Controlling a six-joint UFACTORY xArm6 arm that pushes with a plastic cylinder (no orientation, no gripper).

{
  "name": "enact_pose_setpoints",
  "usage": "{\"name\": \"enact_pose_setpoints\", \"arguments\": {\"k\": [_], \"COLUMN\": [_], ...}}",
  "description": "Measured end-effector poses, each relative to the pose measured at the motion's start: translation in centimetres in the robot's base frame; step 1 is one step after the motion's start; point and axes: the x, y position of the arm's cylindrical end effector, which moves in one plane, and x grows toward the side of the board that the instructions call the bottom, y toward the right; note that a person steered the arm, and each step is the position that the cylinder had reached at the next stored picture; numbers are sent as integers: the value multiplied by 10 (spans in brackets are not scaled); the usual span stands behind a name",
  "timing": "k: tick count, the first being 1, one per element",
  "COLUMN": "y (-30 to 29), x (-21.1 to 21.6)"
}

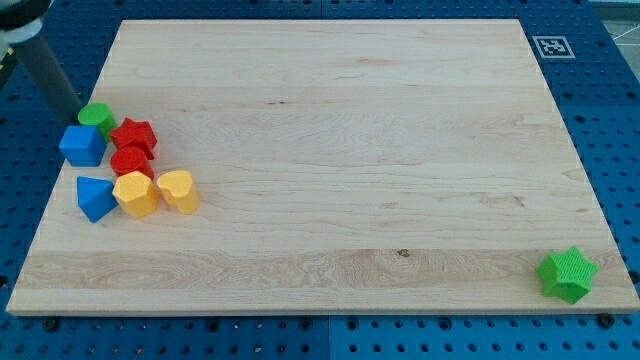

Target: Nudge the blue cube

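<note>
The blue cube [82, 146] sits near the board's left edge. My tip [77, 110] is just above the cube toward the view's top, touching or nearly touching the left side of a green cylinder [98, 117]. The dark rod slants up to the view's top left corner. I cannot tell whether the tip touches the cube.
A cluster lies right of and below the cube: a red star [134, 134], a red block [131, 162], a blue wedge-like block [95, 197], a yellow block [136, 194], and a yellow heart [178, 190]. A green star [568, 274] sits at the bottom right. The blue table surface carries a printed marker [552, 46] at the top right.
</note>
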Motion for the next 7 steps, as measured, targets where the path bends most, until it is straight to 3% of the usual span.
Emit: {"name": "enact_pose_setpoints", "arguments": {"k": [2,3,7], "y": [0,0,0], "x": [113,134,118]}}
